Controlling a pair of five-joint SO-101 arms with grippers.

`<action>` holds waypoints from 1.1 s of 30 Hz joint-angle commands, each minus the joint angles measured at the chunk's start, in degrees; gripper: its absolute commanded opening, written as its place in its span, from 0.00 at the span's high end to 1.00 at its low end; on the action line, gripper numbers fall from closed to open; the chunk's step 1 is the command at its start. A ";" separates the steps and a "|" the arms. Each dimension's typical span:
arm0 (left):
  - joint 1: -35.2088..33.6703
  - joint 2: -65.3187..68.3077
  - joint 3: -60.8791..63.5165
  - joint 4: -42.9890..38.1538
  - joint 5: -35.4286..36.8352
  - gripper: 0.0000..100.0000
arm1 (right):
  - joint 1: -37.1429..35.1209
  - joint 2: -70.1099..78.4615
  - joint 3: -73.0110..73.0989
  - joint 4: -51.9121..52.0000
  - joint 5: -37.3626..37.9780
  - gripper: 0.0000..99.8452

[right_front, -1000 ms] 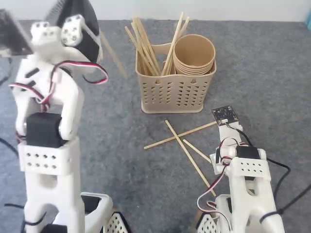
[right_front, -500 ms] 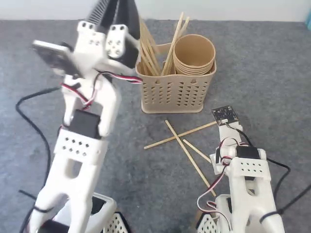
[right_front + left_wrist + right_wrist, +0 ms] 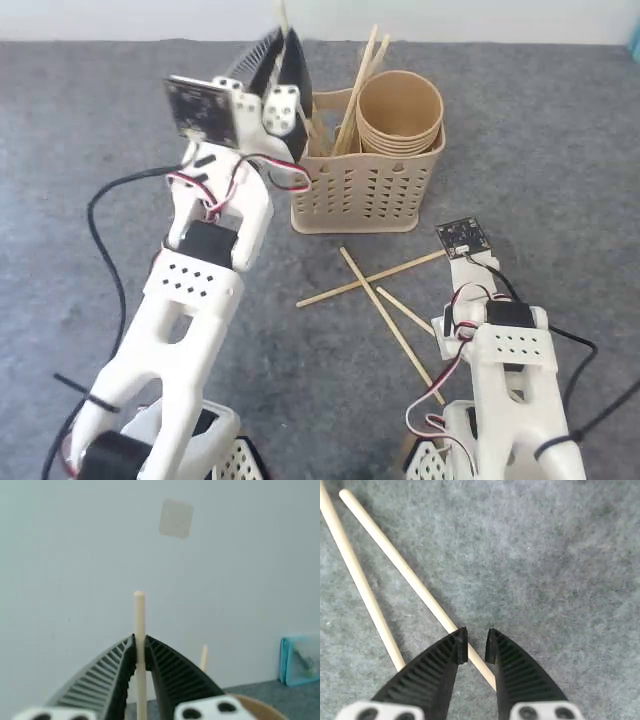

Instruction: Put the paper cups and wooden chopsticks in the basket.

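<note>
While the left arm stands at the 9 o'clock rim of the basket (image 3: 350, 195), I record the left gripper (image 3: 139, 641) clenched on one chopstick (image 3: 139, 611), held upright. Its lower end is cut off in the wrist view, and the high view hides it behind the arm, so I cannot tell whether it has entered the basket.

The basket sits at 12 o'clock on the grey mat (image 3: 560, 150). The cups (image 3: 400, 110) are stacked inside it at its 3 o'clock side. Basket chopsticks (image 3: 358, 90) lean out of it, and those at 9 o'clock are largely masked by the left gripper, so I cannot count them.

Three loose chopsticks (image 3: 385, 314) lie crossed on the mat at 6 o'clock from the basket. The longest runs toward 5 o'clock and ends just left of the right arm (image 3: 500, 345).

The right gripper (image 3: 476, 645) hangs low over the mat, its jaws a narrow gap apart and grasping nothing. One loose chopstick passes beneath its tips, and whether they touch I cannot tell.
</note>
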 commanded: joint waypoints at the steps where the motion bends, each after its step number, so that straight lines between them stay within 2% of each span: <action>1: 0.44 -4.92 3.03 -1.23 -2.29 0.89 | 0.66 -0.66 0.00 -1.10 -0.26 0.92; 4: -0.35 -9.41 6.81 0.00 -2.37 0.77 | 0.66 -0.66 0.00 -1.10 -0.26 0.92; 6: -1.14 -13.01 7.16 4.84 -2.37 0.72 | 0.66 -0.66 0.00 -1.19 -0.26 0.92; 10: -4.04 -21.19 4.00 18.73 -2.64 0.72 | 0.40 -0.40 0.09 -1.89 -0.26 0.93; 17: -13.45 -31.12 -6.46 47.03 -2.37 0.72 | -0.48 -0.13 0.09 -1.80 -0.18 0.92; 20: -16.44 -34.29 -7.16 56.18 -2.29 0.72 | -3.47 -0.04 0.79 -1.89 0.00 0.92; 23: -19.25 -37.63 -5.67 63.74 -2.29 0.72 | -6.11 -0.13 1.14 -1.98 4.40 0.92; 26: -21.89 -41.58 -1.36 69.10 -2.29 0.72 | -7.69 -0.04 1.14 -1.98 6.59 0.91; 29: -24.18 -45.71 6.55 71.74 -1.58 0.72 | -8.40 -0.04 0.97 -1.98 7.65 0.85; 33: -28.92 -51.08 20.26 66.55 -0.62 0.72 | -8.40 -0.04 0.53 -4.70 8.35 0.85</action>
